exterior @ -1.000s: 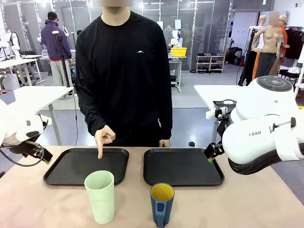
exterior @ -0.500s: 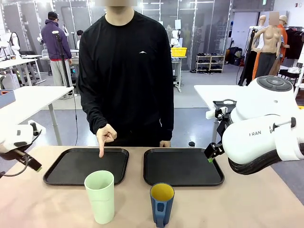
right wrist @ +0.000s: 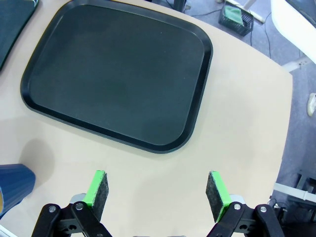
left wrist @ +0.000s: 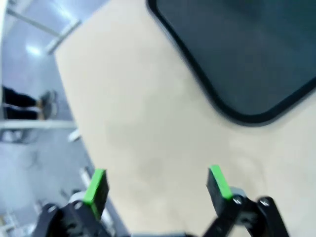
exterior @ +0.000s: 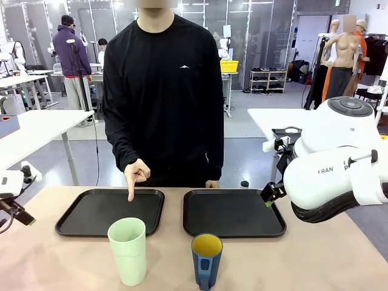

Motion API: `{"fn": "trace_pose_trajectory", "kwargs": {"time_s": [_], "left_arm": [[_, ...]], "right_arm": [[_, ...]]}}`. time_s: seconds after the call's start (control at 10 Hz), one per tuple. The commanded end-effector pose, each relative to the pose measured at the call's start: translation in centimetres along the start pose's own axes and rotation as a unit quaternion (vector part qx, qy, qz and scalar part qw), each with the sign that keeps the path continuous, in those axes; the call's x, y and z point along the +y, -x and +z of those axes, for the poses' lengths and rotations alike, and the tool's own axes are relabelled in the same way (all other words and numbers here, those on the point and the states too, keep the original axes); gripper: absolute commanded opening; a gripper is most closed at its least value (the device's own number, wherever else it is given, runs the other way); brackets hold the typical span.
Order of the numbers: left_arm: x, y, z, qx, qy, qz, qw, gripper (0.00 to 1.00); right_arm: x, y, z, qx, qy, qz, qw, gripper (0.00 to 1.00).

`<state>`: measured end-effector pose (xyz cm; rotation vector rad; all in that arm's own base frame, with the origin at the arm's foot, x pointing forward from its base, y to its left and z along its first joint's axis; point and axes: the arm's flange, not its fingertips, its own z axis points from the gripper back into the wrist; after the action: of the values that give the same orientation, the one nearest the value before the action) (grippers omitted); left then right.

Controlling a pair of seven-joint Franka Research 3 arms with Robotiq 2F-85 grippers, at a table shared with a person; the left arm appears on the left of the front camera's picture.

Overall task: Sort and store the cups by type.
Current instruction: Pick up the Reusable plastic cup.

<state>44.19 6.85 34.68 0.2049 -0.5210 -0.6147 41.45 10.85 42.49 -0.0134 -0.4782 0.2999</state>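
**While both jaws stand apart, tumbler (exterior: 128, 251) and mug (exterior: 207, 260) stand upright near me**

My left gripper (left wrist: 157, 185) hangs over bare tabletop (left wrist: 148, 123), jaws spread, holding nothing. A person's hand (exterior: 136, 174) points down at the left tray (exterior: 66, 225). Just in front of that tray the tumbler stands, long axis vertical, mouth up. The mug stands before the right tray (exterior: 233, 212), handle toward me. My right gripper (right wrist: 157, 190) is spread wide, empty.
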Motion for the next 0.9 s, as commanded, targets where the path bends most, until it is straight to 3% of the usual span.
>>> {"fn": "trace_pose_trajectory", "kwargs": {"time_s": [0.0,0.2,0.3,0.6,0.7,0.8], "left_arm": [[-2.4,5.4,1.2,-0.079,0.091,-0.054,0.991,1.0],[-2.8,7.1,1.1,-0.082,0.151,-0.106,0.979,1.0],[-1.8,-2.1,1.4,-0.054,0.063,-0.054,0.995,1.0],[-1.8,-2.1,1.4,-0.054,0.063,-0.054,0.995,1.0],[-1.4,-1.3,1.3,-0.074,0.088,-0.068,0.991,1.0],[-0.9,-1.2,0.9,-0.06,0.089,-0.105,0.989,1.0]], "right_arm": [[0.0,0.0,0.0,0.0,-0.001,-0.001,1.0,1.0],[0.0,0.0,0.0,0.0,-0.001,-0.001,1.0,1.0],[0.0,0.0,0.0,0.0,-0.001,-0.001,1.0,1.0],[0.0,0.0,0.0,0.0,-0.001,-0.001,1.0,1.0],[0.0,0.0,0.0,0.0,-0.001,-0.001,1.0,1.0],[0.0,0.0,0.0,0.0,-0.001,-0.001,1.0,1.0]]}}
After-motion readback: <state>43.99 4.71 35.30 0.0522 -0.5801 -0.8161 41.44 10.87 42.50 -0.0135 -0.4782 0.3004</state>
